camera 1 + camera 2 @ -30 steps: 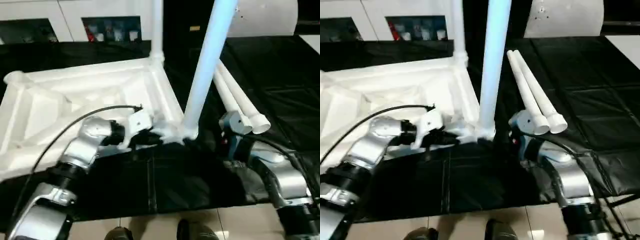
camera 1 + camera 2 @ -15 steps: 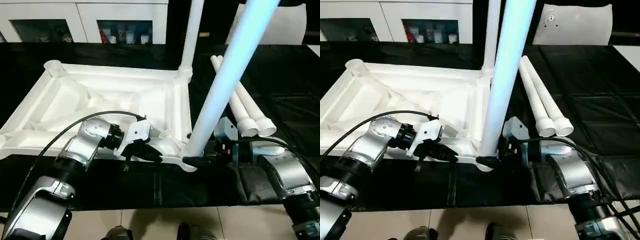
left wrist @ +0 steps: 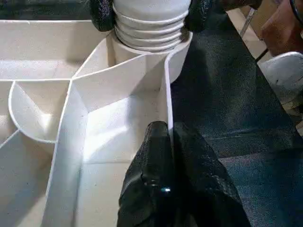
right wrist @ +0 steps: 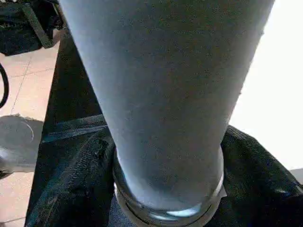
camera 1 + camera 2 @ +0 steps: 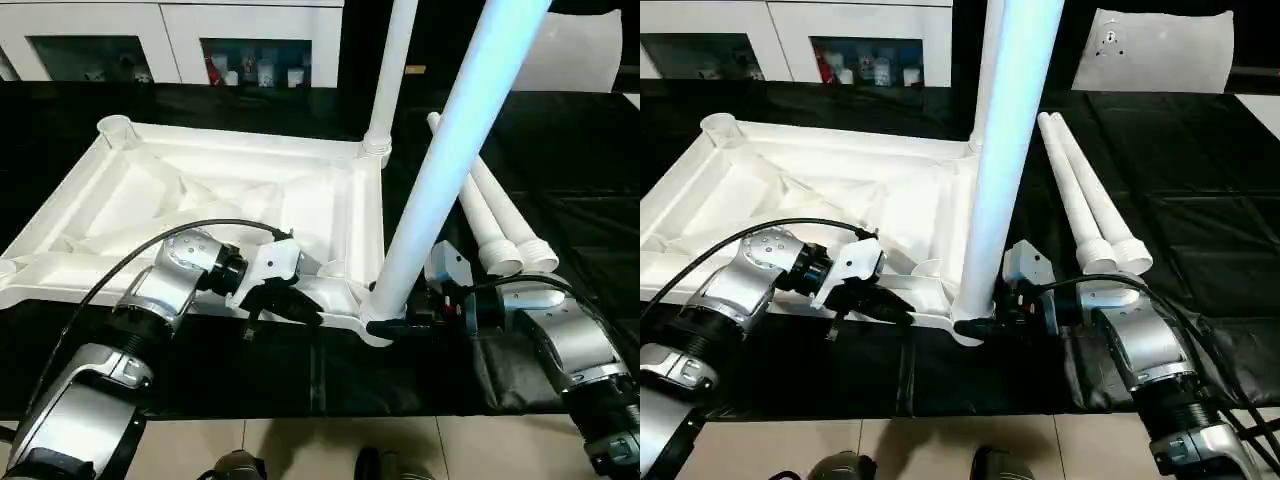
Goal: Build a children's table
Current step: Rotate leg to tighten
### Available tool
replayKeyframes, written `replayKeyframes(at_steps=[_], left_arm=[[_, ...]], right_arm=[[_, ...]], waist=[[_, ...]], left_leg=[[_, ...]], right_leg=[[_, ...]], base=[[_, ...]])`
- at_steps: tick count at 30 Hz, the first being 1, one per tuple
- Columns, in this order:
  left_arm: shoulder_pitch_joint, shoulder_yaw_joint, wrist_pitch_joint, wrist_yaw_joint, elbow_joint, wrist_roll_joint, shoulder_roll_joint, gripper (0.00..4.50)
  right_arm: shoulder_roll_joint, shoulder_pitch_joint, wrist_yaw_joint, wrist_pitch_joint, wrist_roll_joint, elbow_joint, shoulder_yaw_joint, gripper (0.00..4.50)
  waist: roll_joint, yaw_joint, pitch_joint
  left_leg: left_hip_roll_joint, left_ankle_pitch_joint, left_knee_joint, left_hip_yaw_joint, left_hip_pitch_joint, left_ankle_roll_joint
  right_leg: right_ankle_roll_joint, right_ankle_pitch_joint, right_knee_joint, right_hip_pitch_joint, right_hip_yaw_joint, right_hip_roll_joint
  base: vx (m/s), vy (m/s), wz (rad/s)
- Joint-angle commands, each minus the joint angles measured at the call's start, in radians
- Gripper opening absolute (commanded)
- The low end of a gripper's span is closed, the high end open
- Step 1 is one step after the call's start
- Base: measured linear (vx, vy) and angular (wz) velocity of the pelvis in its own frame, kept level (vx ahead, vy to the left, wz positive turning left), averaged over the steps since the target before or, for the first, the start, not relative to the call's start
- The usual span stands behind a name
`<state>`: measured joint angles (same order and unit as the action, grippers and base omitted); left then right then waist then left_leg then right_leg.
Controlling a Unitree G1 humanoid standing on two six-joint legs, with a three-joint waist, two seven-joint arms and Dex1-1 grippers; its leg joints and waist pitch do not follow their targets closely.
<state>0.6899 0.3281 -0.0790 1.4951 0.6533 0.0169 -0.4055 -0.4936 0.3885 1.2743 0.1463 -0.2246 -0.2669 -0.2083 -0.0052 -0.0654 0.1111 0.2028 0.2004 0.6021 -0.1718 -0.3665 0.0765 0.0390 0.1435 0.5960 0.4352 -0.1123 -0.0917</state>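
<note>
Head views. The white plastic square table top (image 5: 200, 200) lay upside down on the black cloth-covered work surface (image 5: 580, 190), its X-ribbed underside facing up. Its near rim ran close to the cloth's front edge, beyond which pale floor tiles (image 5: 300, 450) showed. Legs counted four: one long tapered white leg (image 5: 392, 60) stood upright in the far right corner socket, a second white leg (image 5: 450, 160) stood in the near right corner socket, leaning slightly, and two loose white legs (image 5: 500, 225) lay side by side on the cloth just right of the top, with open black cloth beyond them. One empty round corner socket (image 5: 115, 128) showed at the far left. My left gripper (image 5: 305, 312) sat at the near rim; my right gripper (image 5: 990, 322) reached to the base of the near leg. White glass-door cabinets (image 5: 150, 40) lined the far wall.

Left wrist view. My left black fingers (image 3: 161, 179) were closed together on the thin upright rim wall (image 3: 168, 94) of the top, one on each side of it. Ahead, the near leg's ribbed end sat in its socket.

Right wrist view. My right black fingers (image 4: 75, 189) had closed in, flanking the near leg's base, pressed close on both sides; a firm hold could not be confirmed.
</note>
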Motion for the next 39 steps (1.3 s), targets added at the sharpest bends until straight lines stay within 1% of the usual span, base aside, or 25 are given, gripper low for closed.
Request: replayKeyframes(at_steps=[1, 2, 3, 6, 8, 9, 10, 11, 12, 13, 14, 15, 19, 20, 22, 23, 24, 26, 27, 29, 30, 33, 34, 36, 39], left_arm=[[0.017, 0.007, 0.0, 0.044, -0.012, 0.021, 0.011, 0.0], [0.01, -0.007, 0.039, 0.009, -0.037, 0.031, 0.021, 0.0], [0.009, -0.008, 0.042, 0.006, -0.039, 0.032, 0.022, 0.0], [-0.019, -0.028, 0.164, -0.132, -0.123, 0.023, 0.058, 0.0], [-0.033, -0.043, 0.231, -0.199, -0.172, 0.034, 0.094, 0.0], [-0.045, -0.054, 0.28, -0.26, -0.206, 0.037, 0.13, 0.0], [-0.05, -0.059, 0.303, -0.288, -0.223, 0.038, 0.147, 0.0], [-0.063, -0.067, 0.362, -0.378, -0.261, 0.026, 0.198, 0.0], [-0.065, -0.07, 0.377, -0.416, -0.266, 0.018, 0.221, 0.0], [-0.066, -0.075, 0.394, -0.457, -0.27, 0.011, 0.246, 0.0], [-0.064, -0.082, 0.428, -0.539, -0.278, -0.003, 0.292, 0.0], [-0.064, -0.085, 0.445, -0.576, -0.284, -0.009, 0.31, 0.0], [-0.058, -0.085, 0.479, -0.691, -0.292, -0.042, 0.373, 0.0], [-0.057, -0.08, 0.5, -0.746, -0.3, -0.071, 0.401, 0.0], [-0.057, -0.077, 0.511, -0.768, -0.306, -0.087, 0.412, 0.0], [-0.054, -0.077, 0.513, -0.775, -0.305, -0.093, 0.414, 0.0], [-0.053, -0.076, 0.519, -0.783, -0.308, -0.098, 0.417, 0.0], [-0.048, -0.068, 0.492, -0.765, -0.299, -0.111, 0.386, 0.0], [-0.05, -0.068, 0.482, -0.752, -0.299, -0.11, 0.368, 0.0], [-0.056, -0.07, 0.481, -0.739, -0.306, -0.105, 0.349, 0.0], [-0.06, -0.071, 0.478, -0.733, -0.308, -0.106, 0.344, 0.0], [-0.072, -0.079, 0.463, -0.708, -0.312, -0.105, 0.316, 0.0], [-0.081, -0.081, 0.436, -0.68, -0.314, -0.099, 0.294, 0.0], [-0.087, -0.081, 0.415, -0.661, -0.31, -0.097, 0.278, 0.0], [-0.084, -0.091, 0.4, -0.674, -0.286, -0.105, 0.261, 0.0]], right_arm=[[-0.002, 0.0, 0.002, 0.009, -0.007, 0.009, -0.004, 2.75], [0.017, -0.017, -0.017, 0.044, -0.033, 0.035, 0.007, 2.75], [0.019, -0.019, -0.019, 0.047, -0.035, 0.037, 0.008, 2.75], [0.097, -0.066, -0.147, 0.142, -0.066, 0.108, 0.031, 2.75], [0.146, -0.084, -0.239, 0.162, -0.046, 0.124, 0.031, 2.74], [0.193, -0.091, -0.313, 0.178, -0.033, 0.127, 0.034, 2.74], [0.216, -0.094, -0.349, 0.186, -0.027, 0.128, 0.036, 2.74], [0.293, -0.097, -0.468, 0.213, -0.011, 0.124, 0.049, 2.74], [0.326, -0.093, -0.511, 0.224, -0.012, 0.117, 0.058, 2.74], [0.359, -0.088, -0.554, 0.233, -0.011, 0.109, 0.065, 2.74], [0.417, -0.075, -0.639, 0.247, 0.007, 0.092, 0.077, 2.74], [0.44, -0.069, -0.677, 0.256, 0.019, 0.087, 0.082, 2.74], [0.52, -0.031, -0.793, 0.267, 0.042, 0.054, 0.093, 2.74], [0.567, -0.011, -0.859, 0.282, 0.052, 0.036, 0.104, 2.74], [0.592, -0.003, -0.877, 0.275, 0.055, 0.029, 0.111, 2.74], [0.603, -0.002, -0.883, 0.268, 0.052, 0.028, 0.118, 2.74], [0.612, -0.002, -0.891, 0.264, 0.052, 0.029, 0.124, 3.09], [0.595, -0.016, -0.88, 0.251, 0.056, 0.045, 0.13, 3.44], [0.576, -0.029, -0.871, 0.243, 0.058, 0.058, 0.134, 3.46], [0.549, -0.047, -0.862, 0.231, 0.062, 0.075, 0.14, 3.74], [0.542, -0.053, -0.862, 0.229, 0.066, 0.08, 0.144, 3.74], [0.489, -0.088, -0.835, 0.209, 0.07, 0.113, 0.163, 4.12], [0.449, -0.115, -0.817, 0.192, 0.069, 0.142, 0.18, 4.19], [0.404, -0.14, -0.808, 0.158, 0.086, 0.165, 0.193, 4.26], [0.372, -0.183, -0.768, 0.192, 0.029, 0.233, 0.245, 4.43]], waist=[[-0.015, -0.001, -0.095], [-0.013, -0.001, -0.095], [-0.013, -0.001, -0.094], [-0.011, 0.001, -0.093], [-0.015, 0.004, -0.09], [-0.013, 0.006, -0.088], [-0.013, 0.011, -0.087], [-0.012, 0.017, -0.086], [-0.016, 0.028, -0.084], [-0.016, 0.031, -0.085], [-0.016, 0.037, -0.082], [-0.017, 0.04, -0.081], [-0.014, 0.05, -0.08], [-0.013, 0.056, -0.081], [-0.011, 0.06, -0.082], [-0.01, 0.061, -0.085], [-0.009, 0.061, -0.087], [-0.008, 0.062, -0.089], [-0.005, 0.063, -0.091], [-0.004, 0.064, -0.093], [-0.005, 0.065, -0.092], [-0.002, 0.061, -0.094], [-0.005, 0.057, -0.095], [-0.006, 0.056, -0.097], [-0.007, 0.053, -0.098]], left_leg=[[0.022, 0.062, -0.059, -0.004, -0.001, -0.113], [0.022, 0.062, -0.059, -0.004, -0.001, -0.112], [0.022, 0.061, -0.06, -0.004, 0.0, -0.112], [0.026, 0.062, -0.062, -0.001, -0.001, -0.098], [0.021, 0.083, -0.064, -0.001, -0.001, -0.083], [0.02, 0.088, -0.064, 0.0, 0.0, -0.073], [0.023, 0.09, -0.066, 0.0, -0.001, -0.063], [0.019, 0.096, -0.067, 0.002, -0.005, -0.052], [0.017, 0.107, -0.068, 0.001, -0.004, -0.045], [0.014, 0.115, -0.066, 0.001, -0.002, -0.039], [0.008, 0.121, -0.066, 0.0, -0.005, -0.039], [0.006, 0.132, -0.065, -0.001, -0.001, -0.04], [-0.002, 0.156, -0.062, 0.0, 0.002, -0.053], [0.0, 0.156, -0.064, 0.001, -0.002, -0.054], [0.001, 0.167, -0.065, 0.003, 0.001, -0.056], [0.002, 0.163, -0.066, 0.004, -0.001, -0.062], [0.004, 0.156, -0.066, 0.004, -0.002, -0.066], [0.009, 0.145, -0.07, 0.005, -0.004, -0.081], [0.011, 0.145, -0.07, 0.006, -0.003, -0.084], [0.011, 0.146, -0.069, 0.004, -0.003, -0.092], [0.01, 0.147, -0.069, 0.003, -0.003, -0.095], [0.01, 0.146, -0.067, 0.001, -0.001, -0.097], [0.01, 0.138, -0.066, 0.0, -0.003, -0.101], [0.011, 0.129, -0.067, 0.001, -0.006, -0.104], [0.012, 0.125, -0.065, 0.0, -0.004, -0.111]], right_leg=[[0.185, 0.269, -0.063, -0.082, 0.056, -0.053], [0.186, 0.268, -0.063, -0.082, 0.056, -0.053], [0.188, 0.264, -0.064, -0.083, 0.057, -0.052], [0.189, 0.269, -0.062, -0.082, 0.057, -0.053], [0.168, 0.326, -0.072, -0.083, 0.055, -0.053], [0.157, 0.352, -0.076, -0.079, 0.054, -0.053], [0.154, 0.356, -0.075, -0.079, 0.055, -0.053], [0.143, 0.374, -0.077, -0.082, 0.052, -0.052], [0.134, 0.397, -0.084, -0.078, 0.051, -0.05], [0.127, 0.415, -0.085, -0.078, 0.05, -0.05], [0.108, 0.45, -0.092, -0.079, 0.049, -0.049], [0.093, 0.486, -0.1, -0.074, 0.047, -0.048], [0.052, 0.55, -0.113, -0.07, 0.041, -0.044], [0.051, 0.541, -0.112, -0.07, 0.04, -0.042], [0.047, 0.537, -0.115, -0.068, 0.038, -0.041], [0.051, 0.51, -0.112, -0.072, 0.038, -0.042], [0.057, 0.489, -0.11, -0.073, 0.039, -0.043], [0.089, 0.41, -0.101, -0.074, 0.042, -0.042], [0.102, 0.386, -0.098, -0.075, 0.043, -0.043], [0.116, 0.366, -0.098, -0.076, 0.045, -0.043], [0.124, 0.362, -0.096, -0.077, 0.046, -0.044], [0.129, 0.371, -0.099, -0.076, 0.047, -0.045], [0.122, 0.36, -0.098, -0.08, 0.048, -0.044], [0.128, 0.342, -0.094, -0.081, 0.048, -0.045], [0.131, 0.332, -0.093, -0.08, 0.05, -0.044]], base=[[0.0, 0.0, 0.0], [0.0, 0.0, 0.0], [0.0, 0.0, 0.0], [0.0, 0.0, 0.0], [0.0, 0.0, 0.0], [0.0, 0.0, 0.0], [0.0, 0.0, 0.0], [0.0, 0.0, 0.0], [0.0, 0.0, 0.0], [0.0, 0.0, 0.0], [0.0, 0.0, 0.0], [0.0, 0.0, 0.0], [0.0, 0.0, 0.0], [0.0, 0.0, 0.0], [0.0, 0.0, 0.0], [0.0, 0.0, 0.0], [0.0, 0.0, 0.0], [0.0, 0.0, 0.0], [0.0, 0.0, 0.0], [0.0, 0.0, 0.0], [0.0, 0.0, 0.0], [0.0, 0.0, 0.0], [0.0, 0.0, 0.0], [0.0, 0.0, 0.0], [0.0, 0.0, 0.0]])
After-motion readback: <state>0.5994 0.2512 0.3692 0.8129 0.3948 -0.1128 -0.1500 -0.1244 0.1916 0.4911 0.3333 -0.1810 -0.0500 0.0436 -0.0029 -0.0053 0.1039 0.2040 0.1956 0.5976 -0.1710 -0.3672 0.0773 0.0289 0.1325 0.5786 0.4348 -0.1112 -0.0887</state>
